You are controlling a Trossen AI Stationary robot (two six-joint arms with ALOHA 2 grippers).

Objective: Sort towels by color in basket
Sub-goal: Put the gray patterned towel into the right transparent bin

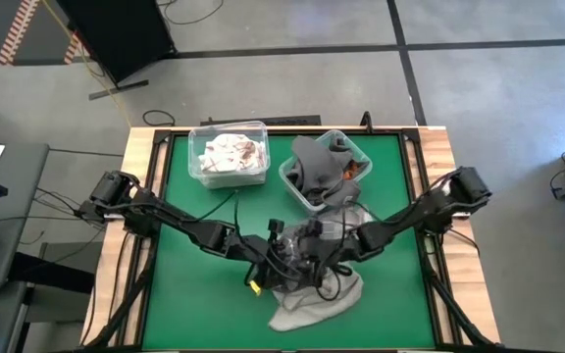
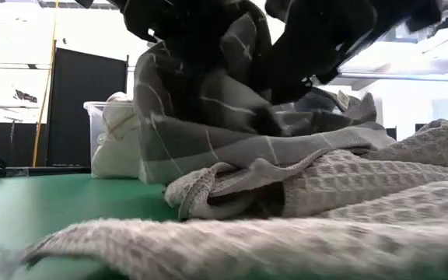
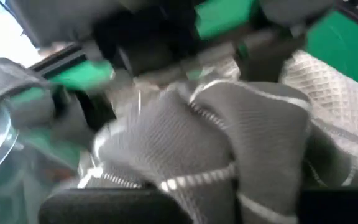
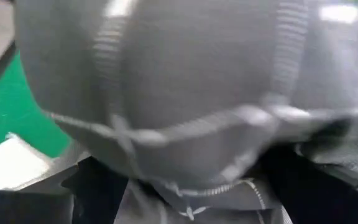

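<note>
A dark grey towel checked with thin white lines (image 2: pixel 208 117) is bunched up above the table's near middle, between my two grippers. My left gripper (image 1: pixel 281 251) comes in from the left and my right gripper (image 1: pixel 328 243) from the right; both meet at this towel. The towel fills the left wrist view (image 3: pixel 247 137) and the right wrist view (image 4: pixel 185 81), hiding the fingertips. A light grey waffle towel (image 2: pixel 348 187) lies crumpled on the green mat under it (image 1: pixel 314 299). My left gripper is shut on the checked towel, on a thin bit (image 3: pixel 229 168) of cloth. The cloth covers the fingers, so the exact place is hidden. The towel is raised and hangs down in folds (image 2: pixel 177 148). My right gripper is shut on the same checked towel, with a thick bunch of it (image 4: pixel 191 174) between its dark fingers (image 4: pixel 98 186). The cloth hides the tips. The towel's lower folds (image 2: pixel 309 128) rest on the waffle towel.
At the far side stand two clear bins: the left one (image 1: pixel 202 132) holds white towels, the right one (image 1: pixel 292 186) holds dark grey and orange towels. Bare green mat (image 1: pixel 194 284) lies to the left near side. Wooden table edges frame the mat.
</note>
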